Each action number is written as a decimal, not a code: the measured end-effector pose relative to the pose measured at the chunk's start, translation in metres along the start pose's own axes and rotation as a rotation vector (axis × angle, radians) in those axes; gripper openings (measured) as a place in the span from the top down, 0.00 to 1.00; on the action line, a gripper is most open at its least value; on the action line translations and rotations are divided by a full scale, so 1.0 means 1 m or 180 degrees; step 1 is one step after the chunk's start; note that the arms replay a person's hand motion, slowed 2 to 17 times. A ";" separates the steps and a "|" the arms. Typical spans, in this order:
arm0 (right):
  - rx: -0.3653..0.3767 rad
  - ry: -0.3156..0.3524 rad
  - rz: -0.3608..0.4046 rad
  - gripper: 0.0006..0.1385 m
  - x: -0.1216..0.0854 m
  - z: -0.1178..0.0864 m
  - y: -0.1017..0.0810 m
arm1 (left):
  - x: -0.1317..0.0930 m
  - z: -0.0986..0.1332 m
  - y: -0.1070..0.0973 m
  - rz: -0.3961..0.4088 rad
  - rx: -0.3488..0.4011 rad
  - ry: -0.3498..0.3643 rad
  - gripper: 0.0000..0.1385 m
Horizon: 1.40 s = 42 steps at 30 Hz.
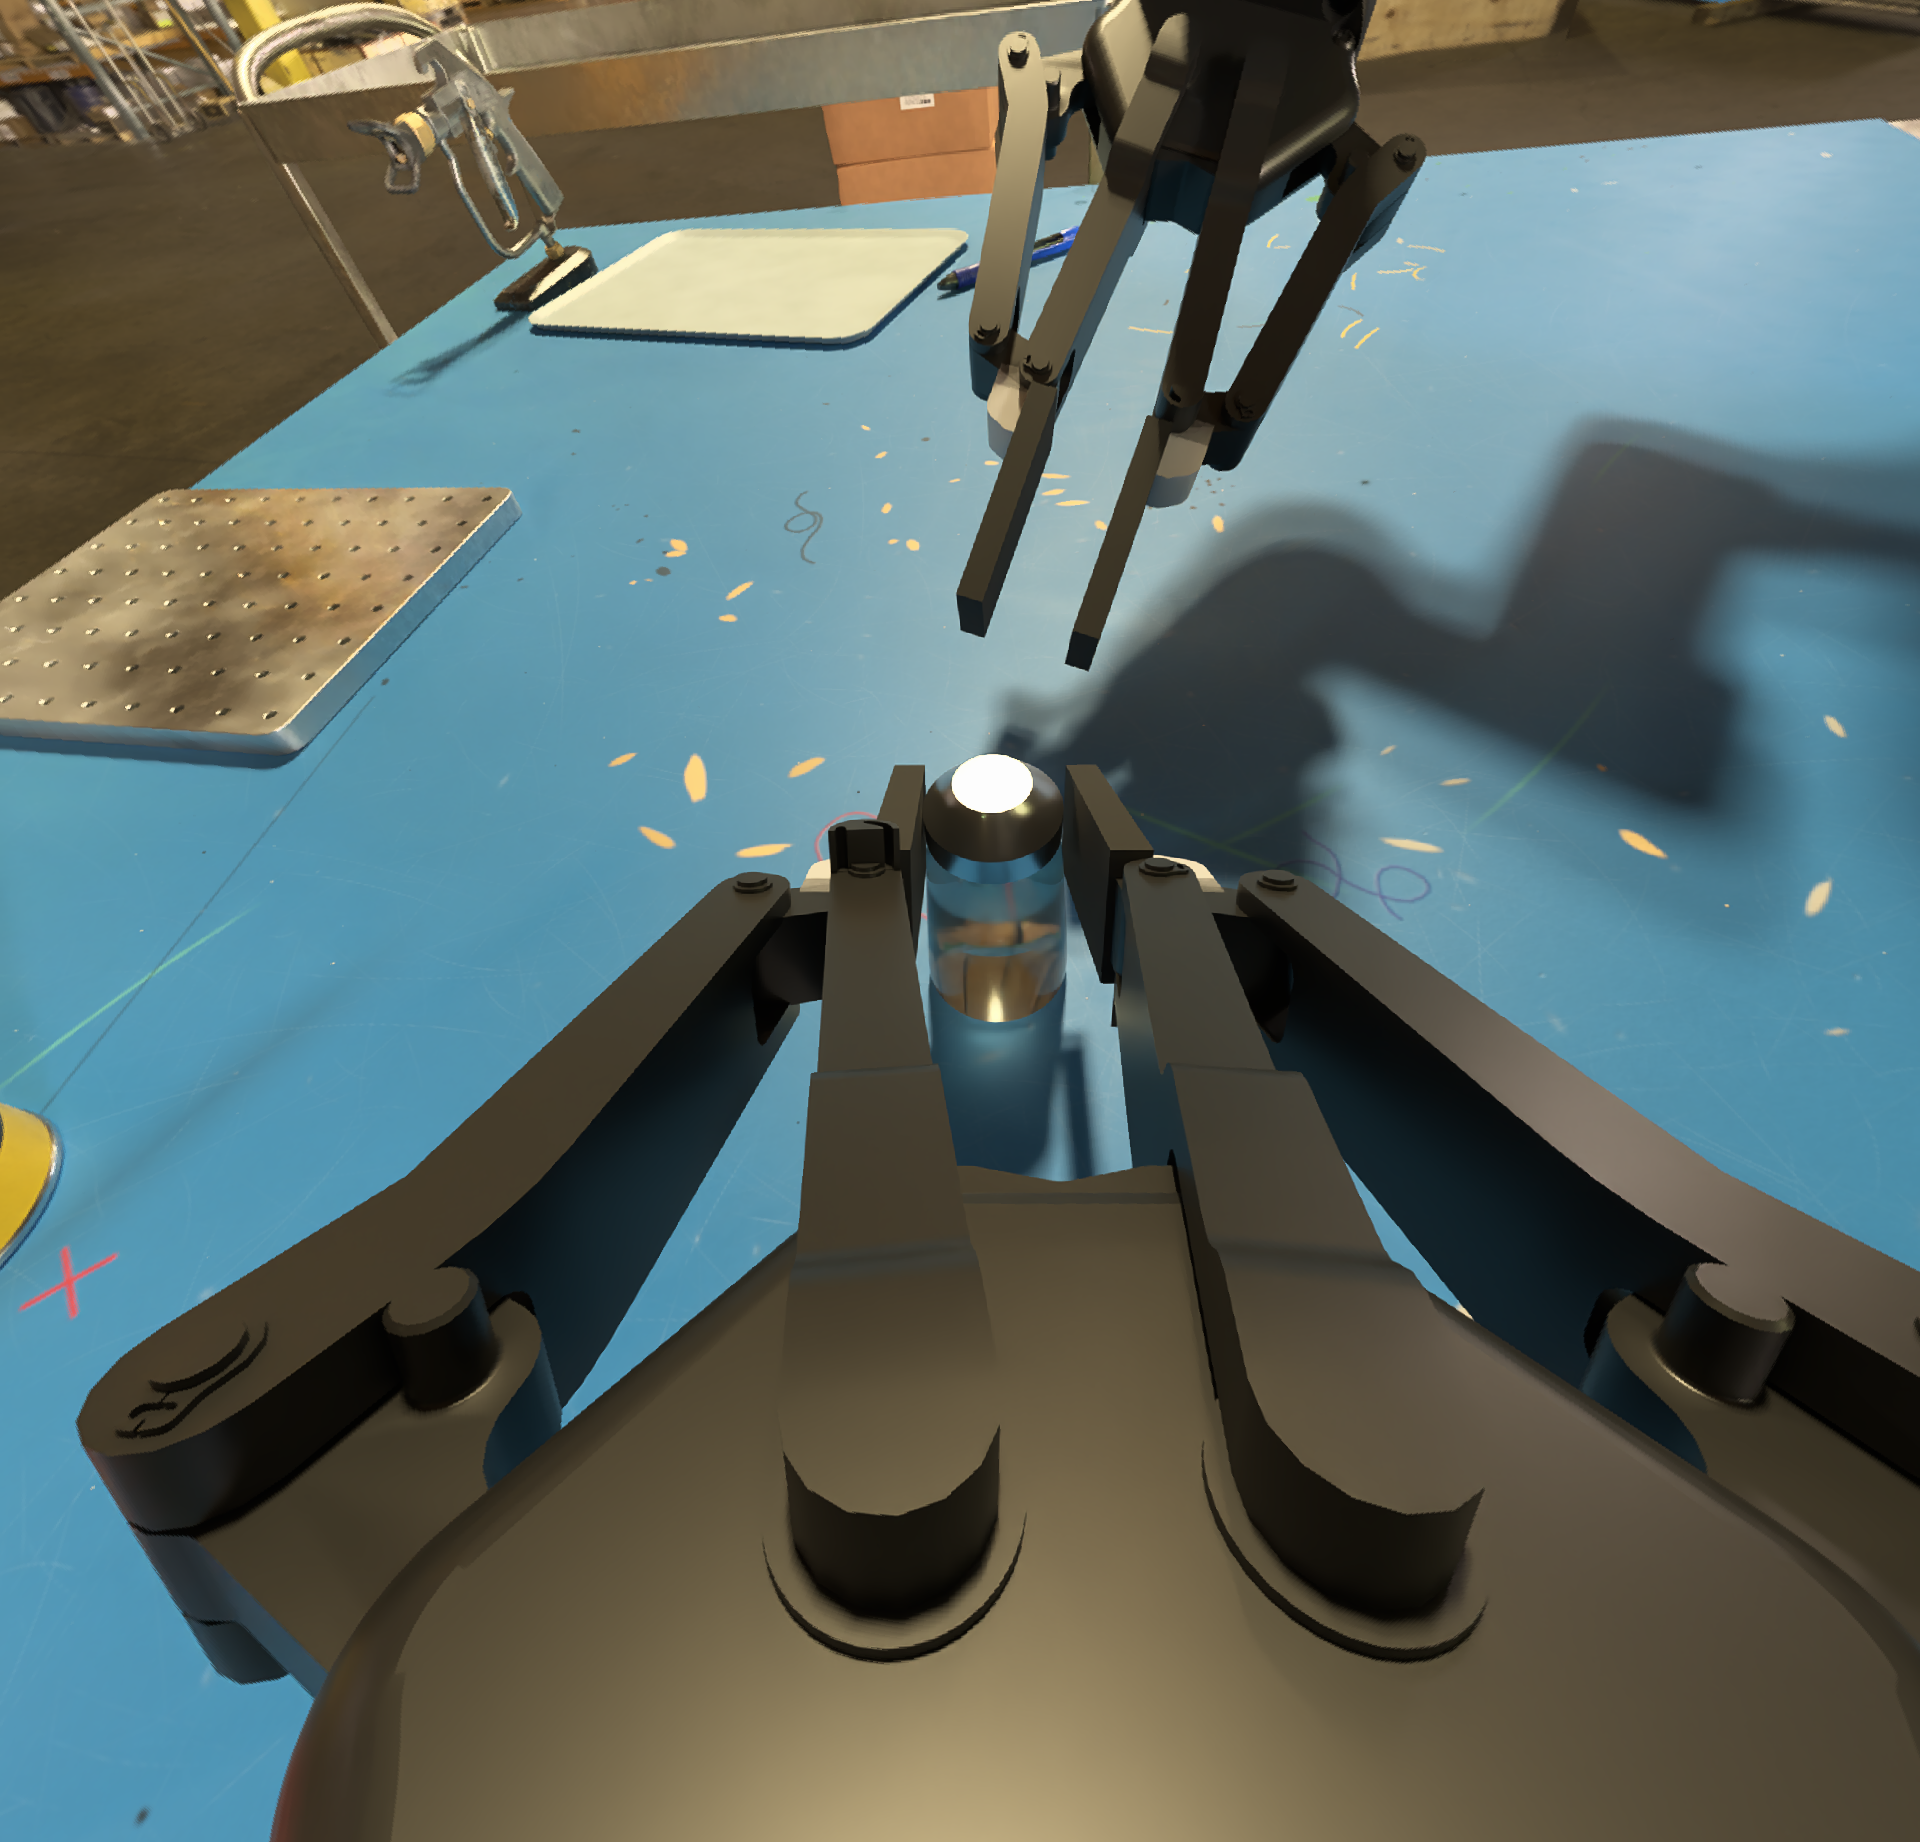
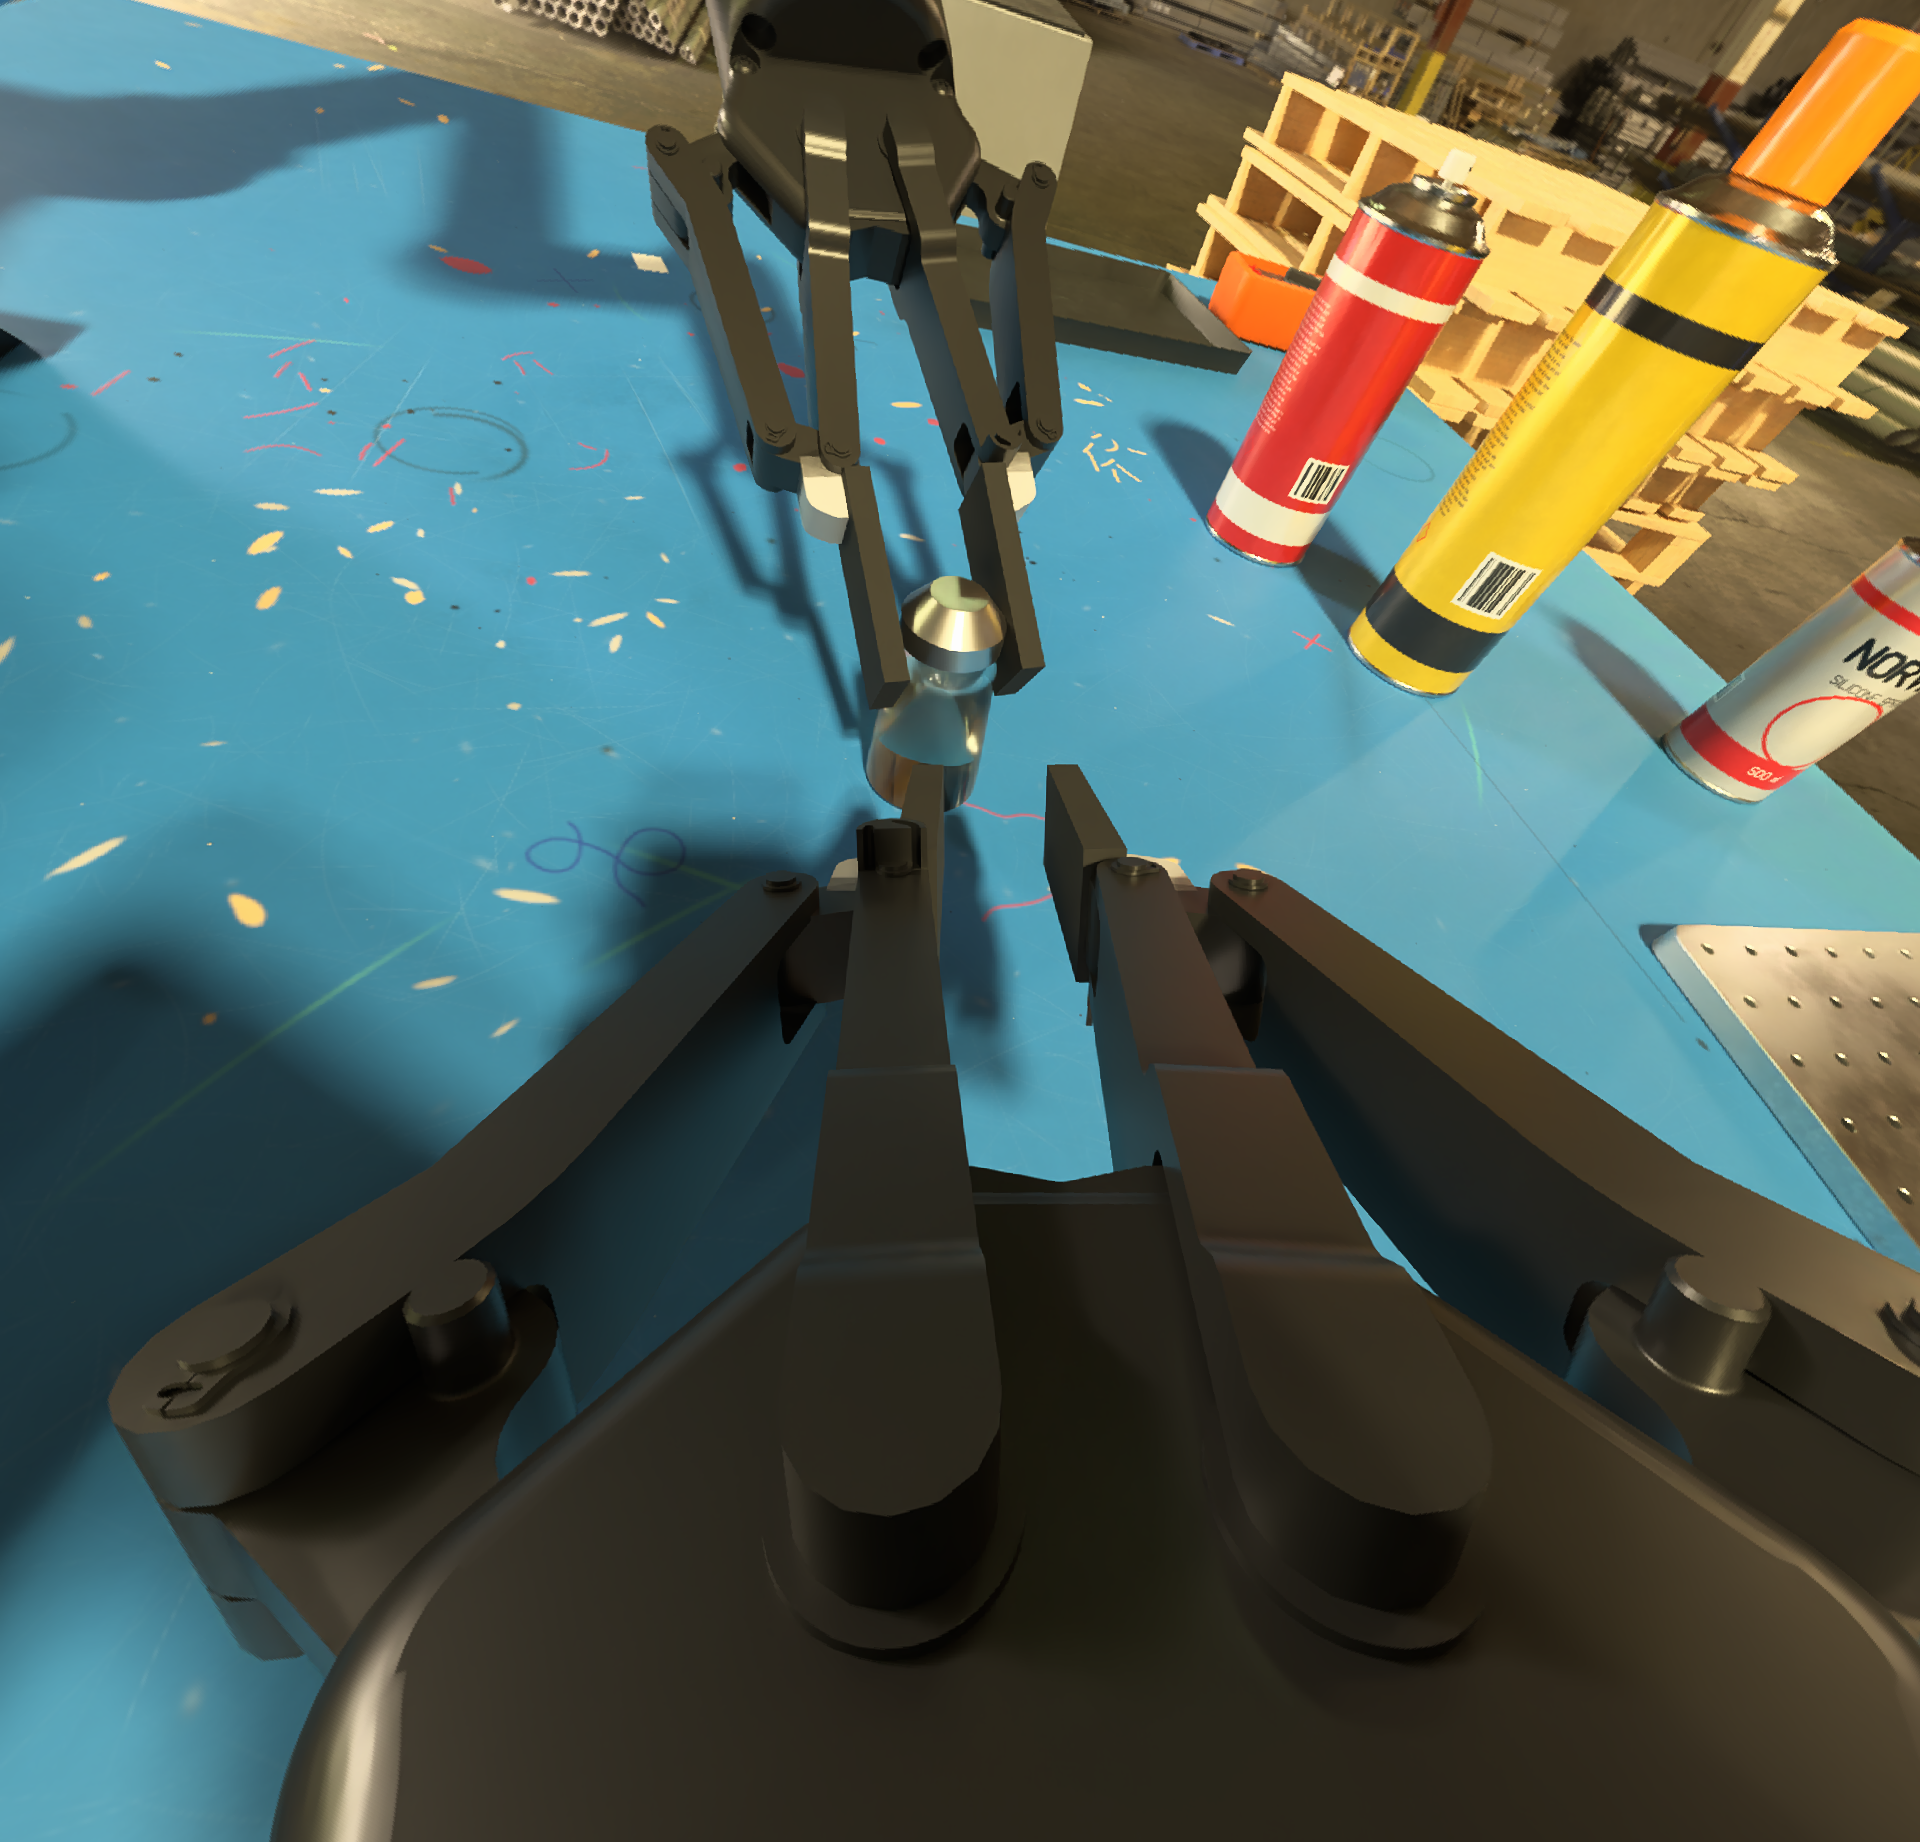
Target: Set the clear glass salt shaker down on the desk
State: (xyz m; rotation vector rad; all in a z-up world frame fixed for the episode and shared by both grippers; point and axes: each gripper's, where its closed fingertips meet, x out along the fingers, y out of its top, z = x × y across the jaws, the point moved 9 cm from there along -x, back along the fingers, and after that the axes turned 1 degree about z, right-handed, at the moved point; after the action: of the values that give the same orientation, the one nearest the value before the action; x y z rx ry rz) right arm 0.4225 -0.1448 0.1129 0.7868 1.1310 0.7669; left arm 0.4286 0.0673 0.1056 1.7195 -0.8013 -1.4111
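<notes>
The clear glass salt shaker [image 1: 994, 919] with a shiny metal cap stands upright between my left gripper's [image 1: 994, 776] fingers, which are shut on it just below the cap. In the right wrist view the shaker [image 2: 930, 732] hangs from the left gripper [image 2: 956, 686], its base close to the blue desk [image 2: 312, 712]; I cannot tell if it touches. My right gripper [image 2: 992, 790] is open and empty, its fingertips just short of the shaker. In the left wrist view the right gripper [image 1: 1029, 637] hovers above the desk beyond the shaker.
A perforated metal plate [image 1: 239, 618] lies on the left. A white tray [image 1: 748, 280], a spray gun [image 1: 478, 151] and a pen [image 1: 997, 265] are at the far edge. Red [image 2: 1340, 379], yellow [image 2: 1590, 410] and white [image 2: 1808, 691] spray cans stand near the desk edge.
</notes>
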 end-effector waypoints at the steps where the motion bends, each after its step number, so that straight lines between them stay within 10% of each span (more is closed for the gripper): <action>1: 0.0002 0.0000 0.0002 0.81 0.000 0.000 0.000 | 0.000 0.000 0.000 0.0001 -0.0001 0.0000 0.74; 42: 0.0395 0.0238 0.0107 0.70 -0.003 0.008 -0.011 | -0.001 -0.002 -0.002 0.0027 0.0232 0.0194 0.74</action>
State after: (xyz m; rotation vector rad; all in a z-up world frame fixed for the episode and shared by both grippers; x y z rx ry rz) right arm 0.4311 -0.1543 0.1069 0.8888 1.2445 0.7649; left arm 0.4301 0.0690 0.1046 1.8034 -0.8349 -1.3320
